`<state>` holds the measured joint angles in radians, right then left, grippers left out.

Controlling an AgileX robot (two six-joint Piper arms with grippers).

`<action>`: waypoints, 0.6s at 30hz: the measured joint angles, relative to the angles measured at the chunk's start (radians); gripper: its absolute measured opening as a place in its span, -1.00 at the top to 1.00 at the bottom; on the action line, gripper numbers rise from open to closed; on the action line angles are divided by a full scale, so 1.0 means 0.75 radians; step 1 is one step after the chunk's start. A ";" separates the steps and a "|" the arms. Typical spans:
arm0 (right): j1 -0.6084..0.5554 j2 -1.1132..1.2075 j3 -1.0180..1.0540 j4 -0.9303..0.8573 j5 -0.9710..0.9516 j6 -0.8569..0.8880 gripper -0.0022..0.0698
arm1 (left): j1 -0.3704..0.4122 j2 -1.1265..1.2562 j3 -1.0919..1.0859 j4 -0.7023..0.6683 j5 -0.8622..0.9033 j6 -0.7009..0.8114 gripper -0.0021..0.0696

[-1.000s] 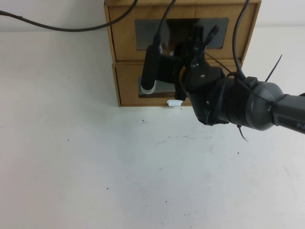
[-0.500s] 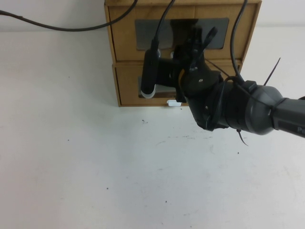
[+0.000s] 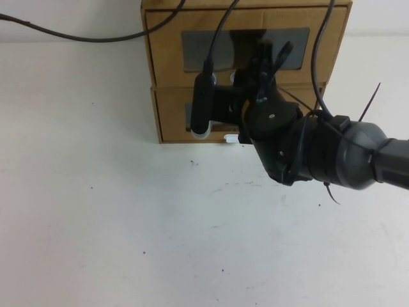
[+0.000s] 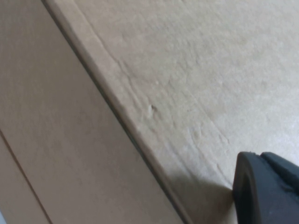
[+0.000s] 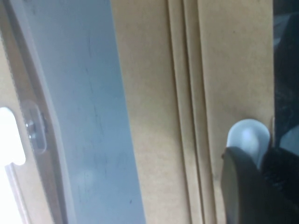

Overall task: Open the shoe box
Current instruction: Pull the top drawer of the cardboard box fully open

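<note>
A: Shoe boxes (image 3: 163,51): you have two, stacked at the counter's (image 3: 128,224) far edge. One white tab (image 3: 231,138) is on the lower box (image 3: 172,125).
B: Grippers?
A: Two. Your right gripper (image 3: 240,133) is at the upper box's white tab; whether it grips, I cannot tell. Your left gripper (image 4: 268,186) is closed, against cardboard.

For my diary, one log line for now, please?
right gripper: at white tab, upper shoe box | left gripper: shut, beside cardboard
</note>
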<state>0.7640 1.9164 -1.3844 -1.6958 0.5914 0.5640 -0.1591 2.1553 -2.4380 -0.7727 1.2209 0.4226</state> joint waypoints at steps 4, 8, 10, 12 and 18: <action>0.002 -0.037 0.025 0.008 -0.030 0.029 0.77 | 0.000 0.000 0.000 0.000 0.000 -0.002 0.96; 0.002 -0.075 0.064 0.031 -0.056 0.043 0.81 | 0.000 0.000 0.000 0.000 0.000 -0.002 0.96; 0.002 -0.088 0.088 0.045 -0.056 0.048 0.90 | 0.000 0.000 0.000 0.000 0.000 -0.002 0.96; 0.003 -0.102 0.115 0.042 -0.058 0.048 0.93 | 0.000 0.000 0.000 0.000 0.000 -0.002 0.96; 0.059 -0.186 0.243 0.035 -0.053 0.051 0.94 | -0.002 0.000 0.000 -0.003 0.002 -0.027 0.96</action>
<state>0.8084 1.7766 -1.2019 -1.6698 0.5513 0.6026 -0.1608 2.1553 -2.4380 -0.7746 1.2224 0.4023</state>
